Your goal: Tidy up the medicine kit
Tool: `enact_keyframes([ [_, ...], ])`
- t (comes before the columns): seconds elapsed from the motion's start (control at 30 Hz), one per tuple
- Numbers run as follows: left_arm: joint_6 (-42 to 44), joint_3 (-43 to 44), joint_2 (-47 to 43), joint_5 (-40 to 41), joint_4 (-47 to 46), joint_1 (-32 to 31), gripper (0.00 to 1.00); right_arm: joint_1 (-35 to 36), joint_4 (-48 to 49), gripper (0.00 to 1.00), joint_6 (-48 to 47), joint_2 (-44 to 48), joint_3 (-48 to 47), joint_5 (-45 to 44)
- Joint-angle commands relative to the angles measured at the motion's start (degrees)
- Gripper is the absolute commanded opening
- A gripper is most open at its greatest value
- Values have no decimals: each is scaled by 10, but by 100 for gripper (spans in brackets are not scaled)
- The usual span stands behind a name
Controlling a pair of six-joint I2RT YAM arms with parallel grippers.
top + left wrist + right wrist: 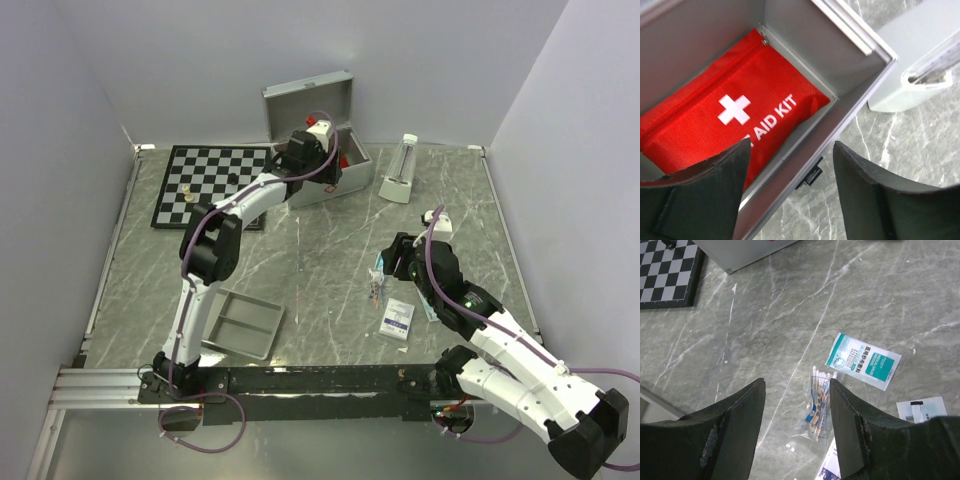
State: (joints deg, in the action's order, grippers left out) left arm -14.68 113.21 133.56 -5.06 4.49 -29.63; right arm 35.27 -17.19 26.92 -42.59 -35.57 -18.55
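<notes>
The medicine kit [310, 105] is a silver case standing open at the back of the table, lid up. In the left wrist view its wall [840, 65] and front latch [810, 176] show, and a red first-aid pouch [740, 110] with a white cross lies inside. My left gripper [335, 165] is open and empty, hovering over the case's front rim [791, 150]. My right gripper [392, 265] is open and empty [797, 385], above a clear bag of cotton swabs [820, 400] on the table. A teal and white gauze packet [863, 361] lies just beyond it.
A white box with a clear lid [400, 170] stands right of the case. A chessboard [205, 185] lies at the back left. A grey two-compartment tray [242, 325] sits near the left arm's base. A white packet [398, 320] lies near the swabs.
</notes>
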Motion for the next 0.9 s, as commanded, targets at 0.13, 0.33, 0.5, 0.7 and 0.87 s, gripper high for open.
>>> enact_keyframes([
  [0.13,15,-73,-71,-20,9,-9,63,0,0,61,-2,9,-28,5],
  [0.33,6,-189,-149,-20,-20,-14,53,0,1,61,-3,26,-22,5],
  [0.5,25,-268,-210,-26,-29,-29,41,0,-2,61,-3,36,-20,9],
  [0.7,59,-355,-276,-60,-40,-51,41,0,2,61,-2,48,-15,15],
  [0.87,58,-402,-321,-63,-35,-65,41,0,2,61,2,54,-12,25],
])
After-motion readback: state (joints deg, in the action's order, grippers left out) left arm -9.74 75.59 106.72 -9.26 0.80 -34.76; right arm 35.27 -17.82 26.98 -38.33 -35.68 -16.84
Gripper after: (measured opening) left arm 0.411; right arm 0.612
